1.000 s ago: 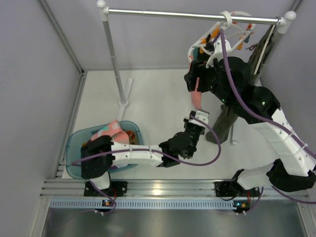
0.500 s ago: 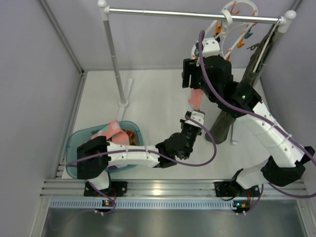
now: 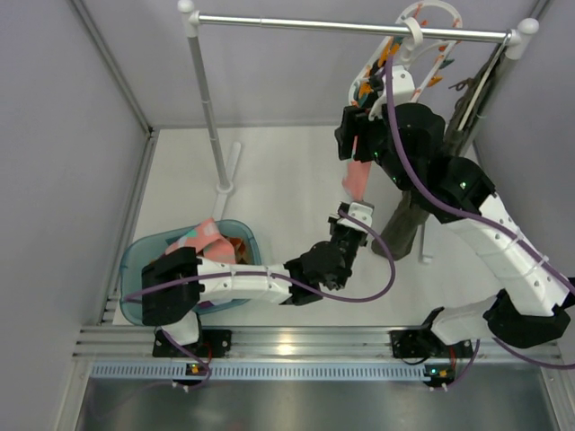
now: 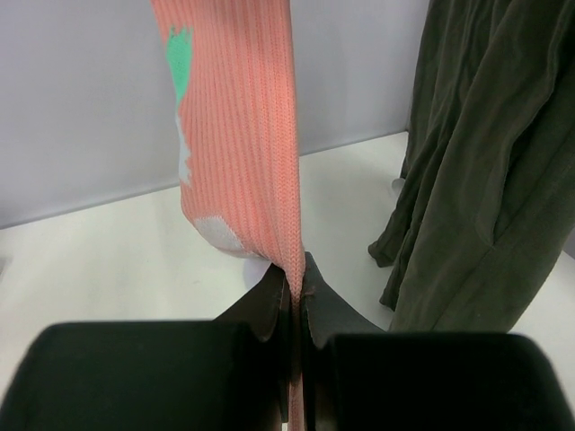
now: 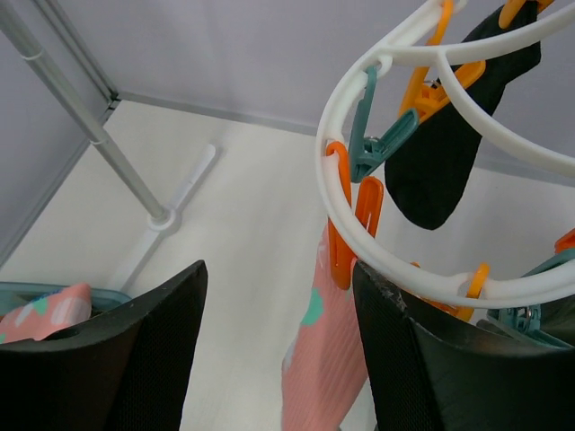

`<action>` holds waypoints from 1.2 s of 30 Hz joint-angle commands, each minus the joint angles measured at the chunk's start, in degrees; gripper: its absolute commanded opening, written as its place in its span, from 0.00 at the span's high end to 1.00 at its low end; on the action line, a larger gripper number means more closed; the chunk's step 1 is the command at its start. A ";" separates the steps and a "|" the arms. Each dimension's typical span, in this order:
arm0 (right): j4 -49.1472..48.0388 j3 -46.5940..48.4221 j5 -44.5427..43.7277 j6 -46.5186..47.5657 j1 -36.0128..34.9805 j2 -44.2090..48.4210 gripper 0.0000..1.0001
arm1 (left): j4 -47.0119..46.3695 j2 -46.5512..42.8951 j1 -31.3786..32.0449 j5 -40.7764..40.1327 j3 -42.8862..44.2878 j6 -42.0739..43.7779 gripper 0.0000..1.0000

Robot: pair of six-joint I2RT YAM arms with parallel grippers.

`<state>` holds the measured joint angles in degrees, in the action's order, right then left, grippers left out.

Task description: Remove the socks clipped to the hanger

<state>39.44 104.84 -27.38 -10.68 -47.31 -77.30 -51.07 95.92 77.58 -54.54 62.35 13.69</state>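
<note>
Jaws of the left gripper (image 4: pixel 296 274) are closed tight on the lower edge of a pink sock (image 4: pixel 238 117) with teal and white patches. The sock's long axis is vertical, running straight up from the pinch to an orange clip (image 5: pixel 340 242) on the white hanger (image 5: pixel 337 112). The right gripper (image 5: pixel 277 278) has its jaws spread wide, holding nothing, just beside that clip. A black sock (image 5: pixel 431 171) hangs clipped further round the ring. An olive garment (image 4: pixel 476 180) hangs to the right, over the white desk (image 4: pixel 108 260).
</note>
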 commanded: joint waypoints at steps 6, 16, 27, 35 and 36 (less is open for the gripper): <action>-2.00 1.87 -0.49 3.20 2.31 0.39 0.37 | -2.98 -0.56 -0.15 -0.04 -0.12 -1.04 1.00; -7.44 -5.68 4.34 2.42 6.70 2.94 0.37 | -2.98 -5.65 -0.15 3.13 -4.69 -3.94 1.00; -11.06 -13.43 7.77 1.10 6.62 12.52 0.35 | -2.98 -8.82 -0.24 4.88 -7.68 -4.29 1.00; -10.26 -14.05 10.84 3.03 7.23 13.14 0.35 | -2.98 -10.93 -0.24 8.91 -11.28 -6.57 1.00; -10.35 -13.96 12.42 3.03 7.23 12.79 0.35 | -2.98 -11.54 -0.24 9.54 -11.54 -6.75 1.00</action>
<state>32.62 90.76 -18.41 -8.93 -41.06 -63.42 -51.03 88.23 77.03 -48.42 51.99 8.99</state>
